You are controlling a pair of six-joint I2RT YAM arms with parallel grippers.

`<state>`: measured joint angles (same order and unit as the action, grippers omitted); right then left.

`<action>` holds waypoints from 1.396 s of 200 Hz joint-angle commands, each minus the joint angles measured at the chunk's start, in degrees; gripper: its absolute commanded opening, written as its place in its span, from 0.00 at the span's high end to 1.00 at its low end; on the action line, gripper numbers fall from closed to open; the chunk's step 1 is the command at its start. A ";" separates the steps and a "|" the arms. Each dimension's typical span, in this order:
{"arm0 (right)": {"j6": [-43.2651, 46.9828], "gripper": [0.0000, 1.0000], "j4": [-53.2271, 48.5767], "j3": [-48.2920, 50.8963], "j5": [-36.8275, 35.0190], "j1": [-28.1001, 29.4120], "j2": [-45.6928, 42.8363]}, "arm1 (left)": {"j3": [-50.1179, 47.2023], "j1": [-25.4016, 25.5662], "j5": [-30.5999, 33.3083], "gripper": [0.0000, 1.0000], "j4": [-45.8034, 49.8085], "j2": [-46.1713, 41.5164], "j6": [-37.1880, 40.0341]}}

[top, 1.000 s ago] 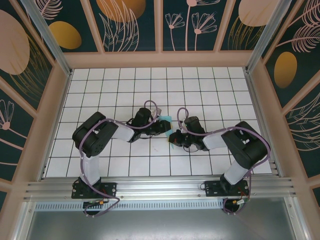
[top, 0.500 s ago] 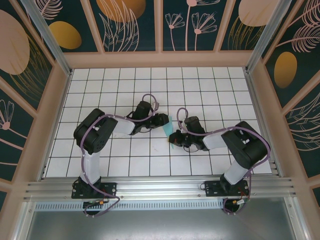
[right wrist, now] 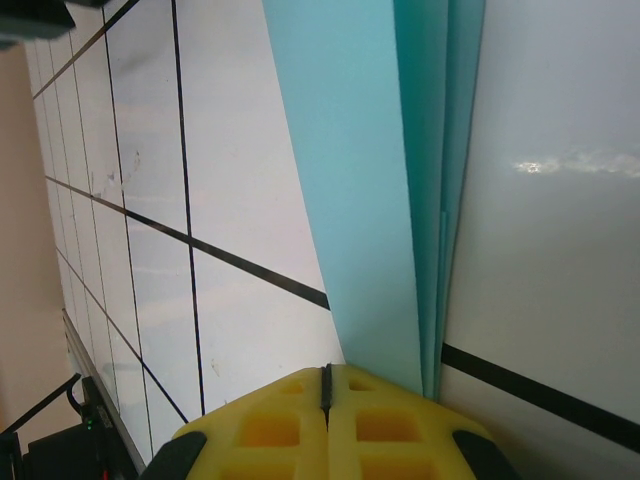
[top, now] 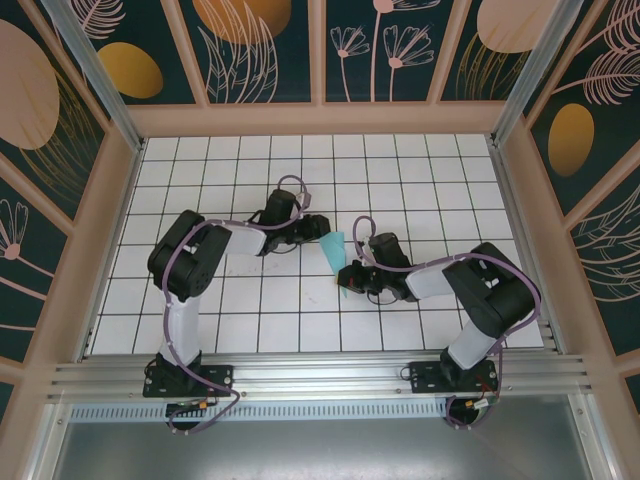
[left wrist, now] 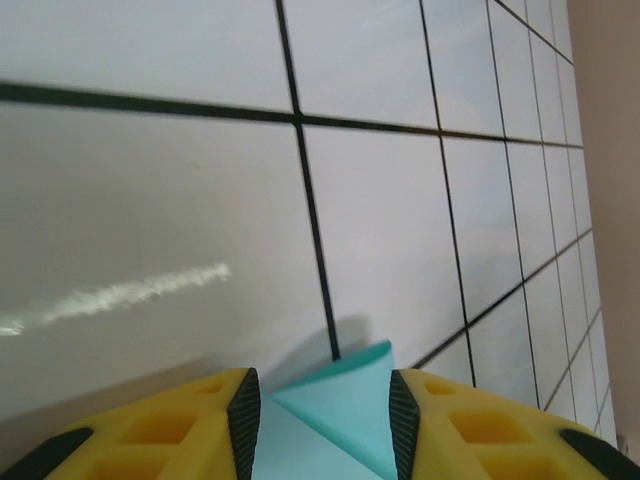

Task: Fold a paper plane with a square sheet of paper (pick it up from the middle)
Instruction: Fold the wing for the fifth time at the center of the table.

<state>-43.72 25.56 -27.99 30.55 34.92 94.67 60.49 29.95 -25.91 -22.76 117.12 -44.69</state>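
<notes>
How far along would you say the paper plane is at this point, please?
Done: the sheet is already creased into a narrow, several-layered wedge. In hand: the right tool is shut at its foot, apparently pinching it, and a corner lies between the open fingers of the left tool. Left: probably the wing folds; I cannot tell how many remain.

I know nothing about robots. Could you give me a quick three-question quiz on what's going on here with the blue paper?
1. True or false: the right gripper, with yellow fingers, is shut.
2. What pokes between the parted yellow fingers of the left gripper? A) a pointed tip of the folded turquoise-blue paper sheet B) a pencil C) a cable
3. What pattern covers the white table?
Key: 1 true; 2 A; 3 a grid of black lines.
</notes>
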 commanded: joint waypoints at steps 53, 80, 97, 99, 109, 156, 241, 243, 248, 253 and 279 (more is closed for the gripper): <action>2.33 1.00 -12.04 2.33 -0.27 0.20 2.32 | -1.05 -1.90 4.74 0.54 5.37 -7.39 1.06; 3.32 1.00 -11.26 1.04 0.74 0.24 2.53 | -6.02 -1.74 1.38 0.53 -1.11 -13.24 -2.41; 3.72 1.00 -11.24 0.43 0.79 0.27 2.51 | -6.92 -0.86 -3.29 0.54 -4.26 -14.06 -4.16; 3.80 1.00 -11.24 0.36 0.80 0.27 2.59 | -6.86 -0.69 -3.82 0.54 -4.36 -14.03 -4.24; 4.00 1.00 -11.29 0.15 0.83 0.32 2.75 | -6.11 0.59 -6.02 0.55 -4.16 -13.15 -4.58; 3.47 1.00 -10.23 0.49 0.41 0.29 2.56 | -2.50 6.86 -7.30 0.56 -4.26 -5.85 -7.48; 3.62 1.00 -9.66 0.89 0.05 0.32 1.70 | 1.24 7.99 -9.93 0.53 -4.25 -0.20 -9.54; 3.60 1.00 -9.55 0.91 0.09 0.30 1.65 | 1.39 7.94 -9.83 0.53 -3.87 -0.15 -9.48; 3.58 1.00 -9.41 0.94 0.07 0.28 1.57 | 1.59 7.97 -9.69 0.53 -3.18 0.06 -9.16; 3.58 1.00 -9.11 1.00 0.13 0.27 1.56 | 1.70 8.01 -9.48 0.53 -2.50 0.32 -9.01; 3.56 0.98 -9.48 0.69 0.13 0.32 0.75 | 2.18 7.99 -6.92 0.53 0.27 1.76 -8.25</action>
<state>-40.99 23.05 -29.45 31.44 34.89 94.76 60.97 37.52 -34.00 -25.21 116.79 -54.30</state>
